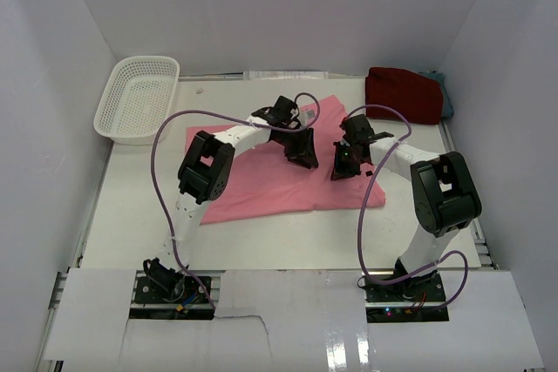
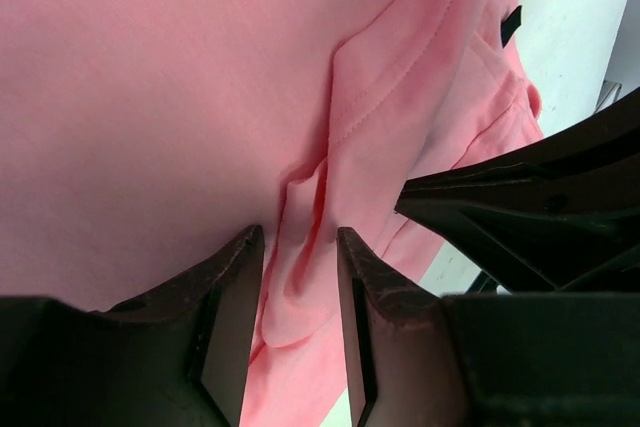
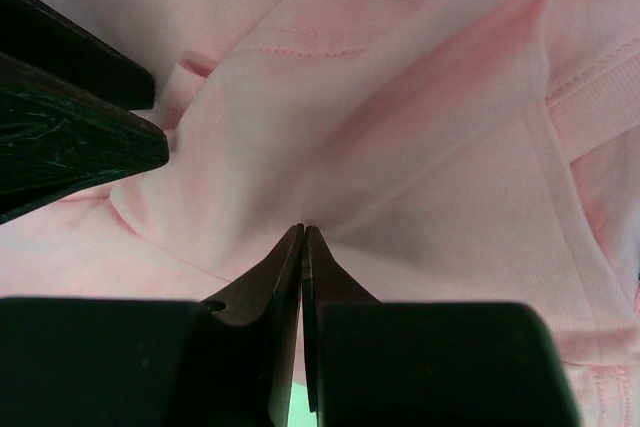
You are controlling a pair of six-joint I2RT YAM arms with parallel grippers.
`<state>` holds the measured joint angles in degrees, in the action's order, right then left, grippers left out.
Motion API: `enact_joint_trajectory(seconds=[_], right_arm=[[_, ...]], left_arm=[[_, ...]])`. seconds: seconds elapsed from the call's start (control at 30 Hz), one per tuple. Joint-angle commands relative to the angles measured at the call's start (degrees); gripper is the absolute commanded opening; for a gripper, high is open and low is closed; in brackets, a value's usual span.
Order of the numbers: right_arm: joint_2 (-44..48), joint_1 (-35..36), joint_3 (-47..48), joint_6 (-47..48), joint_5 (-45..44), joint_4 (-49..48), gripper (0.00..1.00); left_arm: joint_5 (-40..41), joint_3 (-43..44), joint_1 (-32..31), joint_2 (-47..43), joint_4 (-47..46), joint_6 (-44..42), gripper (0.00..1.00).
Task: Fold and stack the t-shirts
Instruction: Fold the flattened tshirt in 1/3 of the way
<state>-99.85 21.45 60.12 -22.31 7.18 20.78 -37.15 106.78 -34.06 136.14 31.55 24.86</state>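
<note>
Right now both of my pincers sit low on the pink shirt (image 1: 261,185), which lies spread across the middle of the white tabletop (image 1: 288,241). It is soft, matte knit cloth, mostly flat, with a ragged four-sided outline and its near edge running at a slant.

My left pincer (image 2: 300,247) is narrowed to a slim gap. A raised ridge of pink cloth fills that gap and touches both black pads. The ridge runs away from the fingers as a rounded pleat, and a line of stitching along a doubled hem curves beside it.

My right pincer (image 3: 302,239) is all but closed. Its two thin, wedge-shaped fingertips meet with no cloth between them, just over the same shirt. Shallow creases fan out from that spot. A ribbed band with a stitched edge crosses on the right side of that view.

From above, the two pincers are near each other over the far-middle part of the shirt, left one to the left, not touching.

At the far right corner lies the dark red shirt (image 1: 403,95), a thick, rounded, bundled heap. The teal-grey shirt (image 1: 446,98) shows only as a narrow strip just beside the red one, on its right. I cannot tell its shape.

At the far left stands a white plastic basket (image 1: 138,98), oblong, with perforated lattice walls and a rolled rim.
</note>
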Motion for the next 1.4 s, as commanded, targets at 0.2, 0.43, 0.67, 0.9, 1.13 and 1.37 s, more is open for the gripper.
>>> enact_joint_trajectory(seconds=[0.2,0.43,0.67,0.9,1.13,1.37], right_arm=[[-0.69,0.17,-0.26,-0.11,-0.94,-1.18,0.08],[-0.61,0.17,-0.44,-0.19,-1.03,-1.18,0.08],[-0.69,0.17,-0.88,-0.11,-1.03,-1.18,0.08],[-0.69,0.17,-1.58,-0.11,-1.11,-1.26,0.08],[-0.69,0.17,-3.16,-0.19,-0.68,-1.97,0.08],[-1.22,0.26,-4.83,-0.55,-0.59,-2.58,0.08]], left_arm=[[-1.70,3.43,-1.44,1.24,1.50,-1.39,0.39],[-2.06,4.14,-1.80,1.85,1.67,-1.22,0.15],[2.33,4.66,-1.80,-0.17,2.11,-1.13,0.11],[8.75,5.63,-1.80,-3.50,2.73,-1.48,0.12],[12.09,5.19,-1.97,-6.93,2.11,-0.87,0.13],[12.80,6.77,-2.76,-9.22,1.76,-0.96,0.14]])
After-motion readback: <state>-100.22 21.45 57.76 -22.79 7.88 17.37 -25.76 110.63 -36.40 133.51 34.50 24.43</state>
